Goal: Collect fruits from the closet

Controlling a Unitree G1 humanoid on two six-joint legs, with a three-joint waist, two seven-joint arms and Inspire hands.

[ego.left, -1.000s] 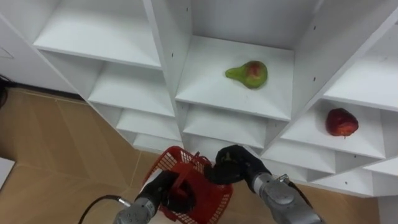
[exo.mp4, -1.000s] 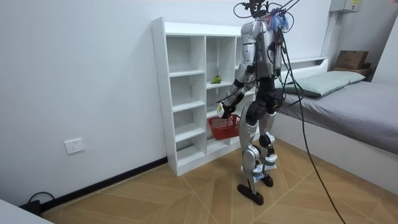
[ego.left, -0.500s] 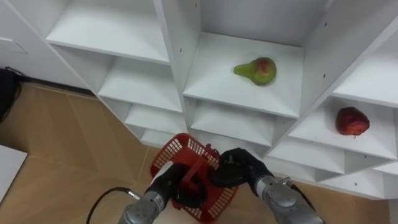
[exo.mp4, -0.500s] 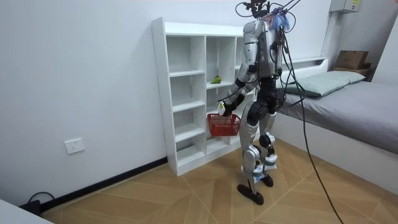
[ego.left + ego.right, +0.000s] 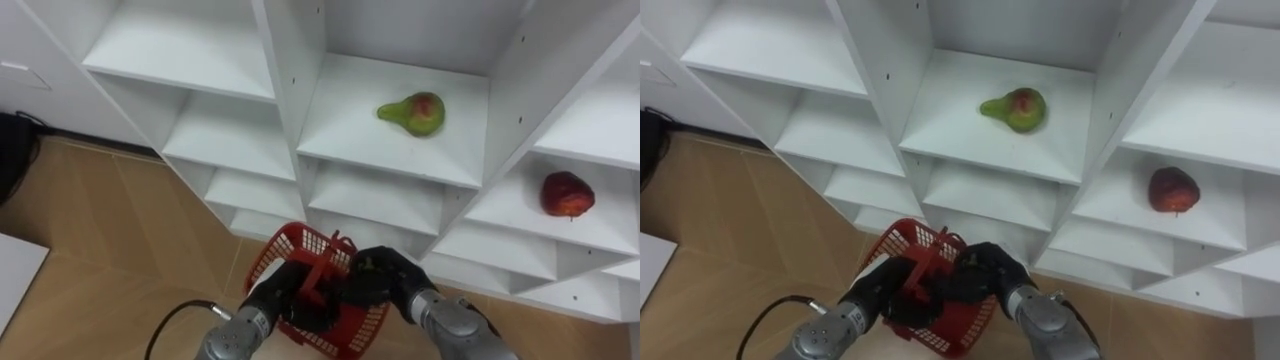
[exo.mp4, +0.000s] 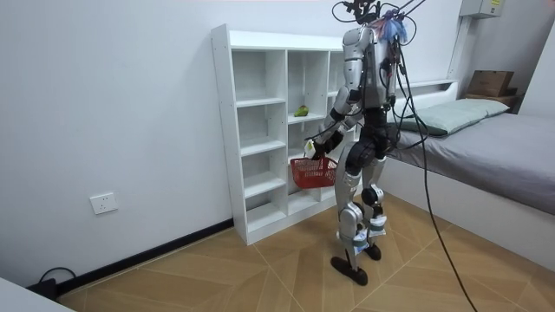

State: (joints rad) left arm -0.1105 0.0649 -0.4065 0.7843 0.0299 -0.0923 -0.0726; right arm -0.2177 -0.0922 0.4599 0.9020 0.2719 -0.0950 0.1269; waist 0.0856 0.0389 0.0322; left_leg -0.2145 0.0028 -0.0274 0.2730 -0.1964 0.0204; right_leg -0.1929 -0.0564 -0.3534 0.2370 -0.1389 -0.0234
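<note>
The pear (image 5: 412,112) lies on its side on the middle shelf of the white closet (image 5: 292,80), stem end towards the robot's left. The red apple (image 5: 566,194) sits one shelf lower, in the column to the right. Both lie where they lay a second ago; their slight drift across the eye views is the camera's own.

Below them, in front of the lower shelves, hangs the red basket (image 5: 272,260) — no fruit can be made out in it. The left hand (image 5: 283,300) has its fingers curled round the basket's handle. The right hand (image 5: 380,282) sits just beside it, over the basket's right side. Whether its fingers grip the handle, the rim or nothing cannot be told. A second ago this hand stood a little further from the left one; now the two are almost touching over the handle.

In the room view the robot stands upright facing the closet, with a bed (image 6: 486,139) behind it. The basket (image 6: 314,172) hangs level in front of the middle column of shelves — a touch higher than a second ago, when it hung lower and tilted. The robot's feet have not moved on the wooden floor (image 6: 260,277).
</note>
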